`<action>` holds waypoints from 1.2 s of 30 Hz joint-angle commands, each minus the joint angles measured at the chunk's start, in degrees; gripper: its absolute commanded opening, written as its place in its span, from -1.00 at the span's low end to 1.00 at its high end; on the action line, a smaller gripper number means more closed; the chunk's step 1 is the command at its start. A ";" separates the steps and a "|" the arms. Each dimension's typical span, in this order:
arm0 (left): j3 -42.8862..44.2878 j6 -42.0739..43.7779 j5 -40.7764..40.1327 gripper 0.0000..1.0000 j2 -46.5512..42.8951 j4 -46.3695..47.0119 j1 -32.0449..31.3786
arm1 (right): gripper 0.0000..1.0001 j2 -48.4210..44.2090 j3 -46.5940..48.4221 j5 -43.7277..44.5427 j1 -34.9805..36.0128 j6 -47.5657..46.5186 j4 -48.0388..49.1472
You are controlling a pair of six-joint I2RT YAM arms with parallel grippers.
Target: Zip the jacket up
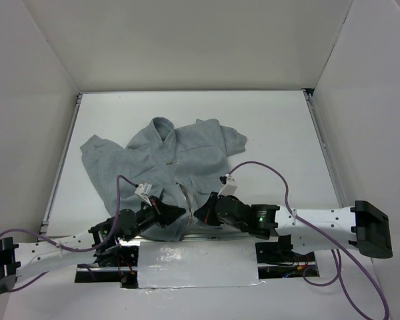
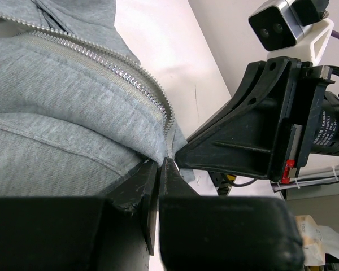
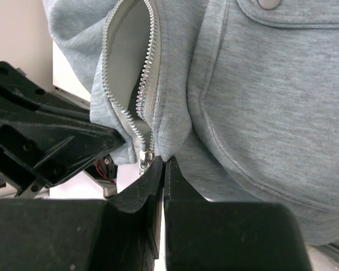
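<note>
The light-grey fleece jacket point(image 1: 167, 160) lies flat on the white table, collar far, hem toward the arms. My left gripper point(image 1: 175, 213) and right gripper point(image 1: 201, 208) meet at the hem's middle. In the left wrist view my left gripper point(image 2: 160, 165) is shut on the jacket's hem point(image 2: 73, 113) at the bottom of the zipper teeth point(image 2: 121, 72). In the right wrist view my right gripper point(image 3: 164, 160) is shut on the hem point(image 3: 260, 101) just right of the metal slider point(image 3: 144, 158). The zipper point(image 3: 148, 79) gapes open above it.
A silver tape patch point(image 1: 197, 264) covers the near table edge between the arm bases. White walls enclose the table on three sides. Purple cables point(image 1: 267, 170) loop over the right side. A pocket flap with a snap point(image 3: 268, 4) shows to the right of the zipper.
</note>
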 commanded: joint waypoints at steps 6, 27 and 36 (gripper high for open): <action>-10.96 0.56 -1.45 -1.00 -0.21 4.69 -1.27 | -1.00 0.68 3.13 4.21 0.78 3.04 -1.11; -12.63 8.48 8.13 -1.00 -2.41 4.43 -1.45 | -1.00 -3.28 1.64 5.79 -0.45 -3.98 1.71; -13.07 5.14 5.05 -1.00 7.86 9.32 -1.45 | -1.00 -0.21 1.55 -2.38 -7.13 -8.99 3.29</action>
